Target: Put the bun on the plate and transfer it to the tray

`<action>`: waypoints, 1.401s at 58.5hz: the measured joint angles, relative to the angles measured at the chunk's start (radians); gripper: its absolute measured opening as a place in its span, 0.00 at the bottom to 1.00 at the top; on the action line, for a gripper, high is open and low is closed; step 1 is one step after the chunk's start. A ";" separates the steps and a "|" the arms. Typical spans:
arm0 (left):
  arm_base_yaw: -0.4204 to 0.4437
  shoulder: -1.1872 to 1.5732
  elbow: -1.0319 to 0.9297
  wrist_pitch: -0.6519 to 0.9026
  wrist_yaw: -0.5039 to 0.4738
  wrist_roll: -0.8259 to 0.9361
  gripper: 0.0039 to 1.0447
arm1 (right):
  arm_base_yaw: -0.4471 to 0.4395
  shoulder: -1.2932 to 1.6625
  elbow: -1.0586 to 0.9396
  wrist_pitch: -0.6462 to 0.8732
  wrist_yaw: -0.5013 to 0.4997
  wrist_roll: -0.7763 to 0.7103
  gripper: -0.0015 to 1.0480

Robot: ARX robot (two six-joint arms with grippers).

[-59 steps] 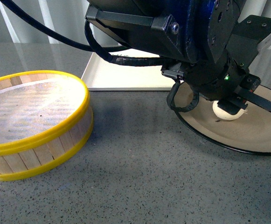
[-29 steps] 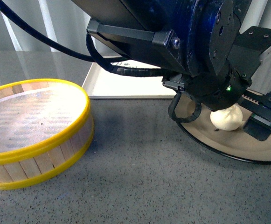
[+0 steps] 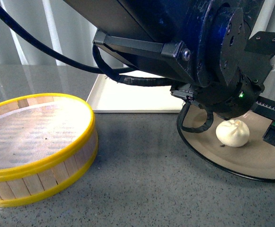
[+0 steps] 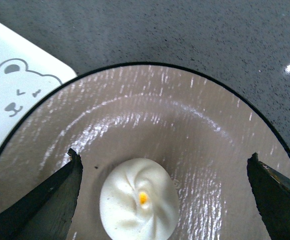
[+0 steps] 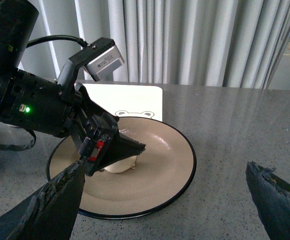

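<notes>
Left gripper (image 4: 164, 157) hangs spread wide, small white pleated bun (image 4: 140, 200) below it, loose on the beige black-rimmed round plate (image 4: 184, 110). Cream bear-face tray (image 4: 15, 95) just beyond; yellow-rimmed wooden steamer basket (image 3: 57, 172) well aside. Right gripper (image 5: 164, 170) gapes too, empty.

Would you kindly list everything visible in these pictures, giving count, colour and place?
bun: one, white, on the plate, nothing gripping it.
plate: one, beige with a black rim, on the table to the robot's right.
tray: one, cream-white with a bear face, far side of the table, next to the plate.
steamer basket: one, wood with yellow rims, on the table's left.
table: one, dark grey, speckled.
curtains: pale grey, behind the table.
left hand: one, black, open, straddling the bun.
right hand: one, black, open, facing the plate.
</notes>
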 joint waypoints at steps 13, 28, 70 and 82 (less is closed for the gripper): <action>0.092 -0.061 -0.019 0.037 -0.090 -0.085 0.94 | 0.000 0.000 0.000 0.000 0.000 0.000 0.92; 0.388 -0.306 -0.220 0.123 -0.159 -0.144 0.94 | 0.000 0.000 0.000 0.000 0.000 0.000 0.92; 0.774 -0.931 -1.076 0.657 -0.239 -0.166 0.43 | 0.000 0.000 0.000 0.000 0.000 0.000 0.92; 0.773 -1.044 -1.276 0.716 -0.239 -0.169 0.07 | 0.000 0.000 0.000 0.000 0.000 0.000 0.92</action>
